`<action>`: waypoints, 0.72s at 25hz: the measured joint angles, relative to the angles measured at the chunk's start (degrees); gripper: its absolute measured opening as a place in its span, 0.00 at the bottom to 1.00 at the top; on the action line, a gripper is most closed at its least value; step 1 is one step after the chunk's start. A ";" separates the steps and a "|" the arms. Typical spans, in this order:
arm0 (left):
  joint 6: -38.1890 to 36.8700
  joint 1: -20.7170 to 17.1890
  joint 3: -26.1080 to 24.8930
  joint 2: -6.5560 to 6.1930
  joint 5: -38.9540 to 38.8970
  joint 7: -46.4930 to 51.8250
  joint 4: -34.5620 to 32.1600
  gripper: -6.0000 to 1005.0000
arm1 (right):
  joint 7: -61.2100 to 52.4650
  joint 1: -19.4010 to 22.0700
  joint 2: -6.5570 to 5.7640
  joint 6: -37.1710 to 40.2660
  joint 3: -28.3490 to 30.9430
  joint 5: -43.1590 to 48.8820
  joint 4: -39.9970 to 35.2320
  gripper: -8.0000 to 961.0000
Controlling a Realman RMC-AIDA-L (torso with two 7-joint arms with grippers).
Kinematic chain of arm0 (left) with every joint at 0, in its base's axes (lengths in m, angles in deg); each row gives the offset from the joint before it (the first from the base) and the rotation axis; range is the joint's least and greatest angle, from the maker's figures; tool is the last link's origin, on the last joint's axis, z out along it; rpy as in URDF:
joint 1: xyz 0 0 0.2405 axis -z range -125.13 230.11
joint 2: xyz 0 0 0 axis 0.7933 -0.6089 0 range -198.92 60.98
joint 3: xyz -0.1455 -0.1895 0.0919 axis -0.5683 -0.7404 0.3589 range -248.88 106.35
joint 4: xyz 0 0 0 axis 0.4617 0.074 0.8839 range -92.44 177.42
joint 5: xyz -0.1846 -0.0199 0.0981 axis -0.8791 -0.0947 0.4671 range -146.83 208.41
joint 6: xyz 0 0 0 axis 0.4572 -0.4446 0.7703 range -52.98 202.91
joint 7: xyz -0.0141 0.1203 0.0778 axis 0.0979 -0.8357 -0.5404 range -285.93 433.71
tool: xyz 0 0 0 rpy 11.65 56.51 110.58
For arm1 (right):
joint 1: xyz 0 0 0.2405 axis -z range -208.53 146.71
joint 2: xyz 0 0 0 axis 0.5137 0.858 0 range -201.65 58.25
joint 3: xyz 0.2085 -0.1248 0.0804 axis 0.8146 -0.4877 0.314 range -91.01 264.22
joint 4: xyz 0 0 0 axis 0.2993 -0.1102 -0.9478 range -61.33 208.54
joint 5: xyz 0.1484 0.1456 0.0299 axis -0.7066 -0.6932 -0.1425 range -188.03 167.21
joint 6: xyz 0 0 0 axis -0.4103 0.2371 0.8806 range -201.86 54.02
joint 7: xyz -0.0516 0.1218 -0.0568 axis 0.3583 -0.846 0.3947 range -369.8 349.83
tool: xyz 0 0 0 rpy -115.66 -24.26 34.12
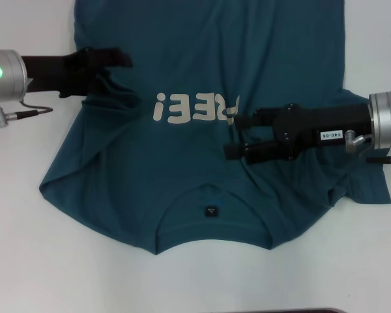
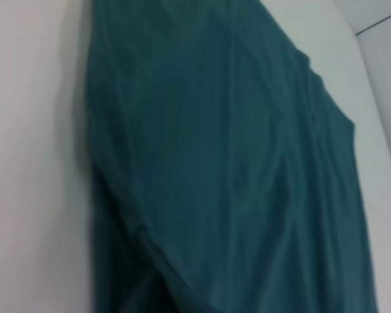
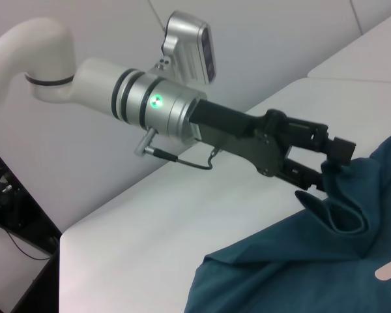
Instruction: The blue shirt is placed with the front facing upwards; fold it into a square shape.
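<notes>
1. White counter point(image 1: 26, 261) carries the blue shirt point(image 1: 202, 78), spread front-up with its collar toward the robot. The off-white letters point(image 1: 195, 107) read upside down from the head camera, and the small dark neck label point(image 1: 210, 210) sits just inside the neckline.
2. Left claw point(image 1: 120, 59) is at the shirt's left edge, by the armpit above the left sleeve. The right wrist view shows its fingers open at a bunched fold of teal cloth, lifted a little off the counter. Likely there so the side panel can be carried inward.
3. Right claw point(image 1: 238, 135) reaches in over the chest, just beside the last letters. Its fingers are parted, one above the other in the head view, with nothing visibly gripped. I can't tell whether they touch the cloth.
4. Right sleeve point(image 1: 362, 186) lies wrinkled under the right arm; left sleeve point(image 1: 65, 176) lies flatter.
5. Left wrist view shows only teal cloth with creases against the white counter, no fingers.
6. Judgement: early stage, first side fold starting, square not formed yet. Risk: once pinched, cloth slips or drags the whole shirt.
</notes>
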 joint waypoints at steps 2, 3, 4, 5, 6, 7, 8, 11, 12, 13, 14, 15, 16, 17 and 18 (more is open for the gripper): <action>-0.63 0.12 0.00 0.03 -1.08 -0.36 0.26 0.85 | 0.00 0.03 0.00 0.00 0.00 -0.01 0.14 0.95; -0.77 0.31 0.00 0.07 -1.75 -0.83 0.26 0.85 | 0.01 0.03 0.01 -0.02 0.00 -0.02 0.20 0.95; -0.88 0.51 0.00 0.11 -2.40 -1.32 0.26 0.85 | 0.08 0.03 0.03 -0.03 0.00 -0.02 0.20 0.95; -0.94 0.87 0.00 0.26 -3.30 -2.08 0.25 0.85 | 0.14 0.03 0.05 -0.08 0.00 -0.02 0.21 0.95; -1.10 1.14 -0.01 0.39 -4.12 -2.94 0.15 0.85 | 0.22 0.03 0.07 -0.15 0.00 -0.02 0.24 0.95; -1.41 1.46 0.01 0.54 -5.09 -3.99 0.04 0.85 | 0.30 0.04 0.11 -0.34 0.00 -0.02 0.29 0.95; -1.98 1.66 -0.02 0.65 -5.92 -5.01 -0.10 0.85 | 0.33 0.03 0.13 -0.54 0.00 -0.03 0.32 0.95; -3.62 1.20 -0.34 0.49 -7.11 -6.29 0.04 0.85 | 0.35 0.01 0.20 -1.19 0.00 -0.06 0.38 0.95; -3.93 0.66 -0.57 0.28 -7.11 -6.05 0.17 0.85 | 0.36 0.00 0.19 -1.36 0.00 -0.08 0.40 0.95; -4.15 -1.24 -0.68 -0.29 -7.21 -5.27 0.89 0.85 | 0.41 0.00 0.23 -1.51 0.00 -0.11 0.33 0.95; -4.15 -1.24 -0.68 -0.29 -7.21 -5.27 0.89 0.85 | 0.41 0.00 0.23 -1.51 0.00 -0.11 0.33 0.95; -4.22 -2.45 -0.74 -0.60 -7.24 -4.93 1.43 0.85 | 0.42 0.00 0.24 -1.54 0.00 -0.11 0.26 0.95; -4.37 -3.42 -0.71 -0.77 -7.25 -4.81 2.04 0.85 | 0.43 0.00 0.27 -1.55 0.00 -0.12 0.22 0.95; -4.49 -4.37 -0.71 -0.91 -7.22 -4.64 2.59 0.85 | 0.43 -0.01 0.28 -1.56 0.00 -0.12 0.22 0.95; -4.60 -5.30 -0.71 -1.06 -7.19 -4.27 3.55 0.85 | 0.44 -0.04 0.29 -1.56 0.00 -0.13 0.23 0.95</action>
